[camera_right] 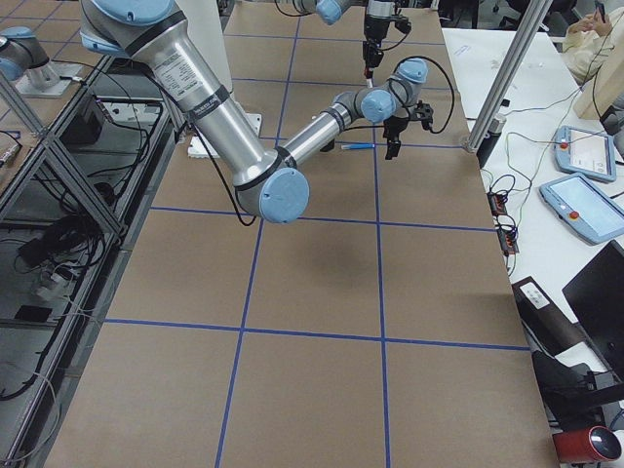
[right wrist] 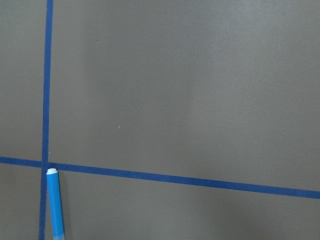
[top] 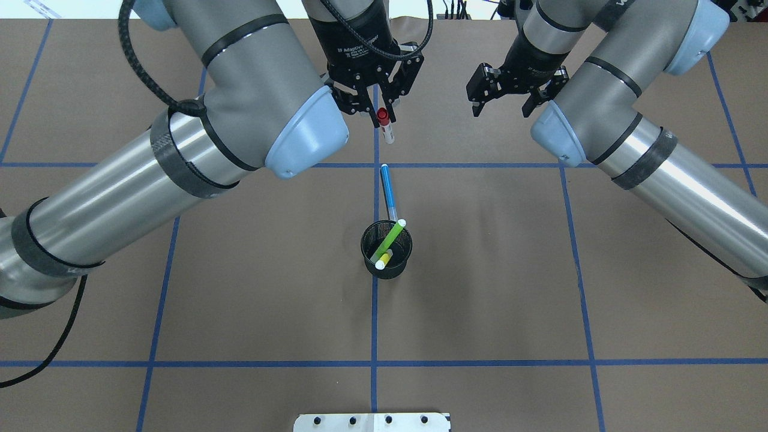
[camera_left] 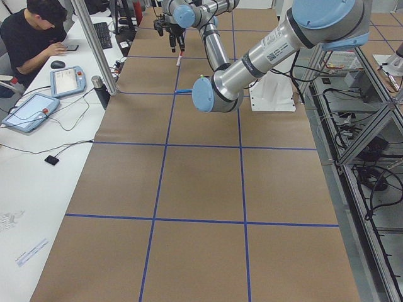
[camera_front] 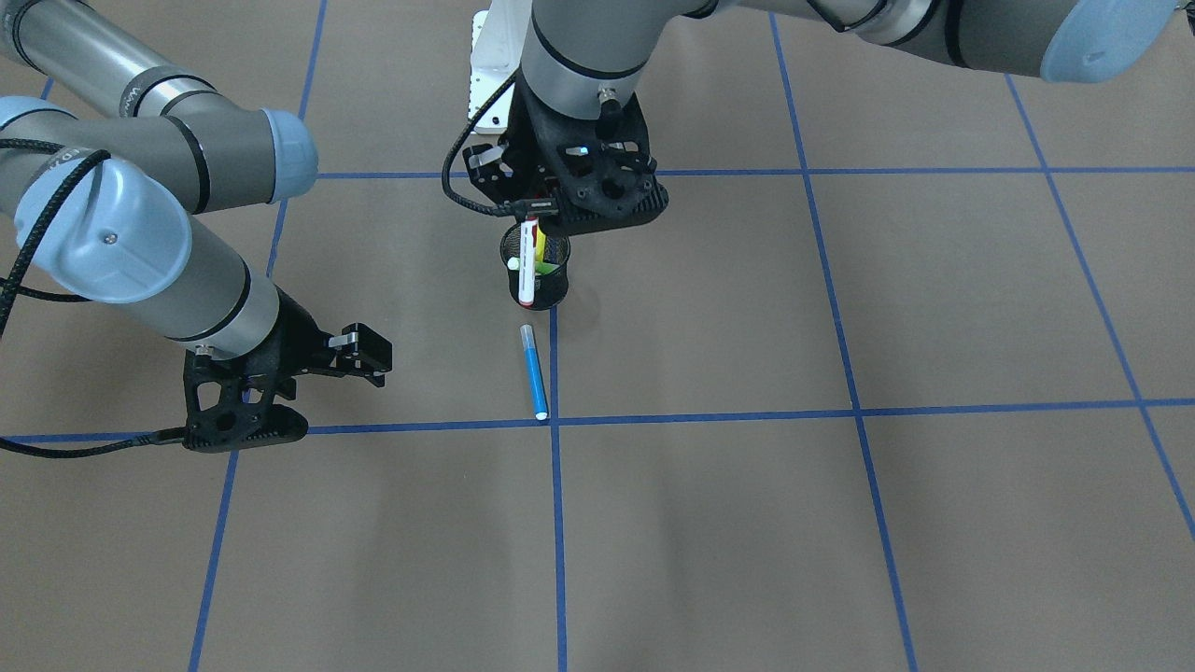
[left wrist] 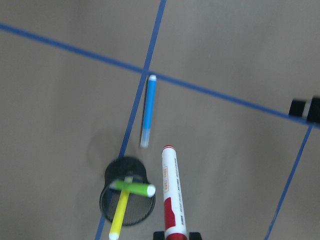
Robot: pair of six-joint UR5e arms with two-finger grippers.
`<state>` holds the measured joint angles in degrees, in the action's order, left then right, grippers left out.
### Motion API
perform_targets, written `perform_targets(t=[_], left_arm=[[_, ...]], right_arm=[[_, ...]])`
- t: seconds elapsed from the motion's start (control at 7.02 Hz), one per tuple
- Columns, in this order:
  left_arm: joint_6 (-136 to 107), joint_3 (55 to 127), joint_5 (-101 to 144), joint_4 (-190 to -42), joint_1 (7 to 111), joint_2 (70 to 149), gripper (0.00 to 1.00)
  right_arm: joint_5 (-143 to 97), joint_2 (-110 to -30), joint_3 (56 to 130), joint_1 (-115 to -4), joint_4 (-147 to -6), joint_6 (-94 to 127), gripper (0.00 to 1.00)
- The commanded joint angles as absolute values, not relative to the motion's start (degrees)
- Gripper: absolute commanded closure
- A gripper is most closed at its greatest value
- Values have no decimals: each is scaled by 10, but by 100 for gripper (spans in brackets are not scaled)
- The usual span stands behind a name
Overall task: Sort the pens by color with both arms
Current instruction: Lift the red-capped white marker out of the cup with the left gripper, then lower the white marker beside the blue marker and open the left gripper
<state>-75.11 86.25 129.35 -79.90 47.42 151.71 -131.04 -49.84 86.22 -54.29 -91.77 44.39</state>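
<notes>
The red-capped white pen (left wrist: 172, 195) hangs clamped in the left gripper (top: 375, 108) high over the table's middle, while the blue pen (top: 388, 186) lies along the centre tape line beside the mesh cup (top: 387, 273), its far end nearest the empty, wide-open right gripper (top: 503, 110).

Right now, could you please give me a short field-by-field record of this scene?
Left end effector: shut on red-capped marker
Right end effector: open, empty
Mesh cup: holds green pen and yellow pen
Blue pen: lying flat on table, outside the cup
</notes>
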Motion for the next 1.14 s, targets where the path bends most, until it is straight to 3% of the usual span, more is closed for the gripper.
perform_targets(t=[0.0, 0.57, 1.0], left_arm=[[-744, 846, 1239, -886, 484, 1463, 73], [-709, 731, 1220, -983, 462, 1448, 73], [-690, 730, 1221, -984, 448, 1455, 73]], right_arm=[[-1310, -500, 862, -543, -918, 444, 1], [-1310, -504, 863, -543, -917, 443, 1], [-1309, -504, 863, -543, -917, 443, 1]])
